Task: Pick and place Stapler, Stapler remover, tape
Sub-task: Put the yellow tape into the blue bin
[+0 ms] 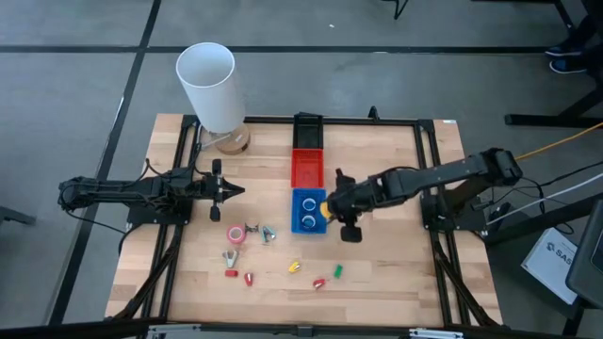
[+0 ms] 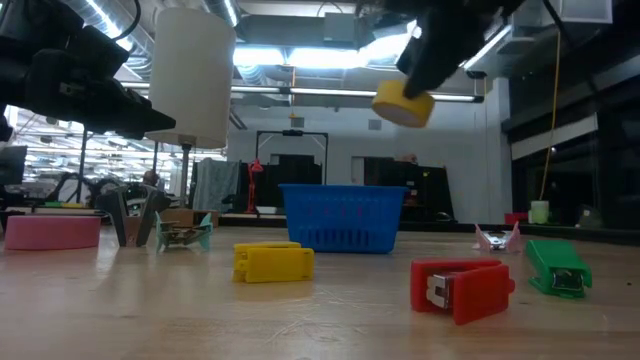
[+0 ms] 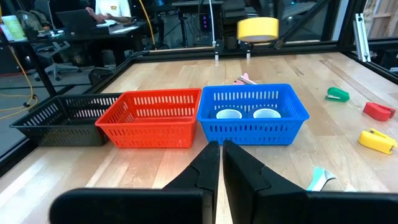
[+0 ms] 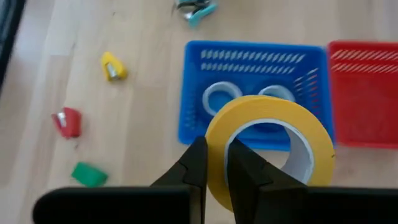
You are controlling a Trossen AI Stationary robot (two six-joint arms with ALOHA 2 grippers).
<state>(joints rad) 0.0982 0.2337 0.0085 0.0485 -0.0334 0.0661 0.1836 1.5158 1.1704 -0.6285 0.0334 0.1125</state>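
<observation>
Right claw (image 4: 214, 163) grips a yellow ring-shaped tape roll (image 4: 268, 146), raised above the blue plastic basket's (image 1: 308, 210) right edge. Left claw (image 3: 220, 163), fingers closed and empty, hovers at worktop (image 1: 396, 273) left.

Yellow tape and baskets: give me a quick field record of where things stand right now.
right gripper: shut on the yellow tape, raised above the blue basket
blue basket contents: two tape rolls
red basket: looks empty
black basket: nothing seen inside
left gripper: shut, idle, left of the baskets
pink tape: on the table
small staplers on table: yellow, red, green
</observation>
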